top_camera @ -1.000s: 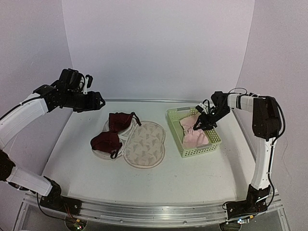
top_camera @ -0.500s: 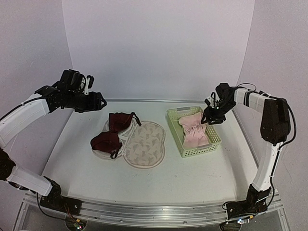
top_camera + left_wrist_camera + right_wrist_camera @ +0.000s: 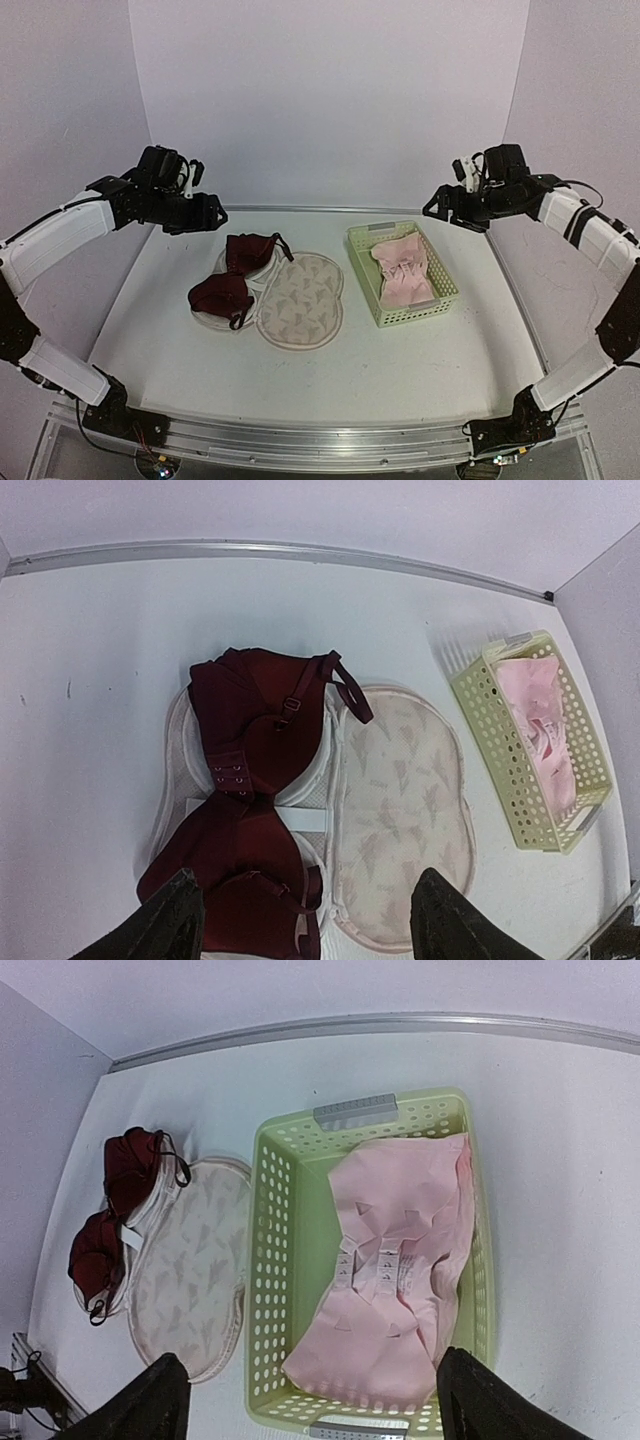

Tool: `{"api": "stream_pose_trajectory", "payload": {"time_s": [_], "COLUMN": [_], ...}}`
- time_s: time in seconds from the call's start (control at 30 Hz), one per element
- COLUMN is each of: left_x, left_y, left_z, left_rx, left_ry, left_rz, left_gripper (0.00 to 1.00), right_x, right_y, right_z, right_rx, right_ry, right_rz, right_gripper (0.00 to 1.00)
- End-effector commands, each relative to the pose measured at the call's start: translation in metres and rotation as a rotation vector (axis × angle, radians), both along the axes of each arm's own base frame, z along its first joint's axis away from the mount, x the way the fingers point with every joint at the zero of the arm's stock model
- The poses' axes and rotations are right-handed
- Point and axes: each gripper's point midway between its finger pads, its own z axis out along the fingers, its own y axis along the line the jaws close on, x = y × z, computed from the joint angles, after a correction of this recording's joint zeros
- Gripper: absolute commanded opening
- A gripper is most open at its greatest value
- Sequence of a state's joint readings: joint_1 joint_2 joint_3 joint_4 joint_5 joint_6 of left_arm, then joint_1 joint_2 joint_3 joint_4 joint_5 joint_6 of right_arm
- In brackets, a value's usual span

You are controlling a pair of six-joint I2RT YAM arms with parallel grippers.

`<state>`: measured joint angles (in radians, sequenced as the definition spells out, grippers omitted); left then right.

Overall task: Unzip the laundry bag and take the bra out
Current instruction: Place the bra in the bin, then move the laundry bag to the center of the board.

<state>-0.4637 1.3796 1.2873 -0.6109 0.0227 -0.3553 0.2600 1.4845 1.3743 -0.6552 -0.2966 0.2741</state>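
Left of centre on the surface (image 3: 400, 370), we see the bag (image 3: 300, 300) unzipped, the bra (image 3: 235, 275) lying on its pale left half. To the right, the basket (image 3: 365, 275) holds a pink garment (image 3: 403, 272). Farther back, the left tool (image 3: 215, 213) and right tool (image 3: 432, 207) hang spread wide and empty. The wrist views cut off their fingers.

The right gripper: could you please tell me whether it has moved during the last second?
Yes. The right gripper has lifted out of the green basket, off the pink garment, and now hangs raised near the basket's far right corner.
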Motion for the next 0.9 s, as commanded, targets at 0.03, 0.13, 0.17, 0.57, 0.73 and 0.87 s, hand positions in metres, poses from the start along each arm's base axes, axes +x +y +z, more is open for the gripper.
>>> {"api": "stream_pose_trajectory", "payload": {"time_s": [0.03,0.13,0.17,0.57,0.73,0.87], "left_x": [0.012,0.012,0.011,0.006,0.006,0.012], "left_y": [-0.004,-0.005,-0.005,-0.011,-0.013,-0.015], "left_z": [0.041,0.041,0.041,0.022,0.010,-0.008], "left_rx": [-0.028,-0.028,-0.027,-0.020,-0.008,0.015], "left_ry": [-0.122,-0.125,-0.126,-0.081,-0.039,0.000], "left_rz": [-0.008,-0.012,-0.014,-0.065,-0.081,-0.087], "left_gripper": [0.72,0.72,0.72,0.72,0.74,0.73], "right_x": [-0.007,-0.015,-0.018,-0.037,-0.035,-0.035], "right_y": [0.013,0.026,0.032,0.158,0.208,0.245], "right_z": [0.048,0.054,0.055,0.031,0.017,0.005], "right_rx": [0.214,0.244,0.256,0.339,0.375,0.404], "right_ry": [-0.145,-0.155,-0.159,-0.065,-0.006,0.045], "right_rz": [-0.018,0.001,0.011,0.164,0.223,0.270], "right_gripper": [0.98,0.98,0.98,0.98,0.98,0.98]}}
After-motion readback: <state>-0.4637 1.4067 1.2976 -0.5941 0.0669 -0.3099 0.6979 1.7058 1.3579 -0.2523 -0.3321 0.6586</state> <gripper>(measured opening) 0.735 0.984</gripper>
